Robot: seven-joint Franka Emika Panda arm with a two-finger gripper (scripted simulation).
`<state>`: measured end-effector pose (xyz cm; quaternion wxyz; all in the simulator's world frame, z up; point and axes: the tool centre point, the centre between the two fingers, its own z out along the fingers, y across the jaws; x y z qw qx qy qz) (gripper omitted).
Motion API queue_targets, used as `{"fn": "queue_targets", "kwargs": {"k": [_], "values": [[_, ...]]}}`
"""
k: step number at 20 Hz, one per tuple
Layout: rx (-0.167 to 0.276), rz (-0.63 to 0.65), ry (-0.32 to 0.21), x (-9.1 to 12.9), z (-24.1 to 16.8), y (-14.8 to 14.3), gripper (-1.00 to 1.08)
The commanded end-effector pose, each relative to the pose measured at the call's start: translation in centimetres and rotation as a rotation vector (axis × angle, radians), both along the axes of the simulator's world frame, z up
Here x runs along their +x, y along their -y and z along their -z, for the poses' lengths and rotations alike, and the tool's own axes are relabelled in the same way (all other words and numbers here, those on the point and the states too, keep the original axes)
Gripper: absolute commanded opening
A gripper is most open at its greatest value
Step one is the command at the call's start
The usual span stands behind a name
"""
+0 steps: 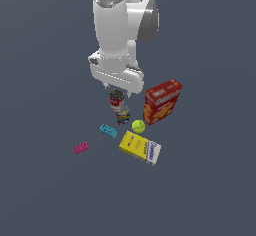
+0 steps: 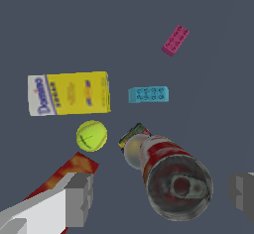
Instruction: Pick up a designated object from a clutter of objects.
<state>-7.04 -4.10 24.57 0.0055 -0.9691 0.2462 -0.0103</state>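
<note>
The designated can (image 1: 116, 101) has a red and white label and a dark metal top, and stands upright in the clutter. In the wrist view the designated can (image 2: 176, 181) lies between my two fingers, with a gap on each side. My gripper (image 1: 118, 93) is directly above it and open, also seen in the wrist view (image 2: 161, 198). One grey finger (image 2: 79, 198) shows on one side of the can and the other (image 2: 243, 196) on the opposite side. Neither finger touches the can. The shorter multicoloured can (image 1: 123, 116) stands right beside it.
The red cracker box (image 1: 161, 101) stands to the exterior view's right of the can. A tennis ball (image 1: 138, 126), a yellow-and-white flat box (image 1: 140, 148), a cyan brick (image 1: 107, 130) and a pink brick (image 1: 81, 147) lie nearer the front.
</note>
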Motion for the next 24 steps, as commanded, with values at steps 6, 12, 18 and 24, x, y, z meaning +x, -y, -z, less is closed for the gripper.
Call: {"fn": "queue_targets", "kwargs": {"k": [6, 12, 18, 24], "values": [[-0.002, 0.146, -0.016, -3.1, 2.5, 0.9, 1.00], [-0.003, 0.199, -0.022, -4.3, 3.4, 1.2, 1.00], [-0.003, 0.201, -0.023, -4.4, 3.6, 1.2, 1.00], [-0.003, 0.203, -0.023, -4.5, 4.9, 1.2, 1.00]]}}
